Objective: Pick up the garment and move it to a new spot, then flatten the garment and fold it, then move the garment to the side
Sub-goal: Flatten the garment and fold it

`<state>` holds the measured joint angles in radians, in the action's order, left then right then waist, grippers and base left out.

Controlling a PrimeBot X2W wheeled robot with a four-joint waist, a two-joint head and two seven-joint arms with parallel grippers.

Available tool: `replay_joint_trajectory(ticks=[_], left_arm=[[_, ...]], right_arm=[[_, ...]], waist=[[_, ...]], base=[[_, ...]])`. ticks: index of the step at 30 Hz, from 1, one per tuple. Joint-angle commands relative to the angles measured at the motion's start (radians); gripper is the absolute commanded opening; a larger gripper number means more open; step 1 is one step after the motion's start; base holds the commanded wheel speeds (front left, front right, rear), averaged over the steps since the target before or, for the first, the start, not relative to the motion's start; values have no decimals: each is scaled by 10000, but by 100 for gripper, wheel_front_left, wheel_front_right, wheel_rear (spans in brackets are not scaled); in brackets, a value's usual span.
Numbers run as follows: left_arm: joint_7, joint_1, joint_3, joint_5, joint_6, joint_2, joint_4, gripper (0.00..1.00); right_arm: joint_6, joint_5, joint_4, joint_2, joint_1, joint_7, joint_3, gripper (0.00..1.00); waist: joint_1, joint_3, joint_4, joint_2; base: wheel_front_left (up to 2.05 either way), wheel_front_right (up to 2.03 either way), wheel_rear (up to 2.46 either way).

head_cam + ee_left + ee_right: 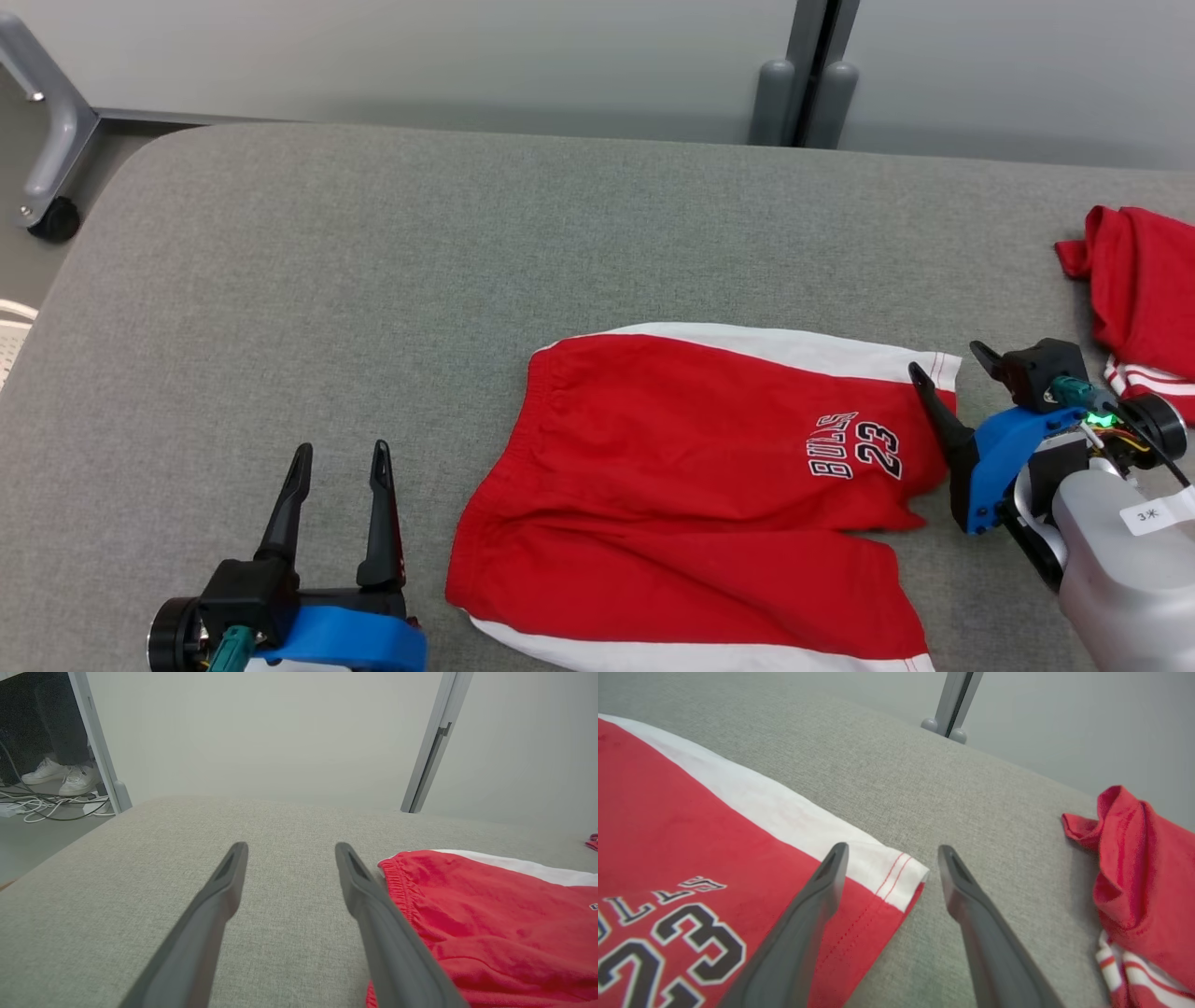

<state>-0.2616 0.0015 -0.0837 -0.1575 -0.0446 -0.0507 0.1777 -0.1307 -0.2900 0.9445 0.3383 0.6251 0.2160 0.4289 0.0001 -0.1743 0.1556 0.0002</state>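
Table (373, 280): covered in grey fabric with a rounded far-left corner. It takes up most of the head view and carries everything below.
Wall panels (467, 56): pale grey, behind the table's far edge. A dark post (812, 65) stands between two of them.
Shorts (672, 485): red, spread out nearly flat on the near middle of the table, a little to the right. The waistband (397, 877) points to the robot's left and the leg hems to its right. A white stripe runs along the far edge and another along the near edge. There are a few soft creases between the legs, and the near edge runs off the bottom of the head view.
Other red garment (1139, 280): crumpled at the table's right edge, well apart from the shorts. White and red striped trim shows at its near end.
Right gripper (947, 358): its fingers are spread and hold nothing. It sits at the far leg's hem corner, with one finger above the white stripe and the other above bare table. Whether either finger touches cannot be told.
Left gripper (341, 453): its fingers are spread and hold nothing. It is over bare table just beside the waistband, fingers pointing to the far side.
Metal leg (51, 140): grey with a black wheel (54, 221), on the floor past the table's left corner.
Shoes (60, 774): a person's white pair on the floor, beside loose cables (42, 807).
Print (854, 446): "BULLS 23" in black and white, near the far leg's hem.
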Motion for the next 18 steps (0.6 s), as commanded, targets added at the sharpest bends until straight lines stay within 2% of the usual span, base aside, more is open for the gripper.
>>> replay_joint_trajectory(ticks=[1,5,11,12,13,18], left_arm=[[-43,-231,-78,-42,55,8,-53,100],[-43,-386,-166,-86,88,6,-74,100],[-43,-521,-284,-162,167,6,-33,100],[-43,-532,-312,-171,175,5,-16,100],[-43,-559,-341,-183,180,6,3,100],[-43,-615,-372,-197,164,6,32,100]], right_arm=[[-2,-97,450,40,342,-74,90,100],[-2,-290,1414,13,821,-267,349,100],[-3,-963,2211,-244,989,-808,887,100],[-3,-1091,2255,-285,972,-885,998,90],[-5,-1222,2231,-307,988,-874,1089,0],[0,-1579,2044,28,1490,-499,1388,0]], waist=[[-1,-239,193,-2],[-1,-486,299,-2],[-1,-634,358,-2],[-1,-640,372,-2],[-1,-642,390,-2],[-1,-624,454,-2]], base=[[0,0,0],[0,0,0],[0,0,0],[0,0,0],[0,0,0],[0,0,0]])
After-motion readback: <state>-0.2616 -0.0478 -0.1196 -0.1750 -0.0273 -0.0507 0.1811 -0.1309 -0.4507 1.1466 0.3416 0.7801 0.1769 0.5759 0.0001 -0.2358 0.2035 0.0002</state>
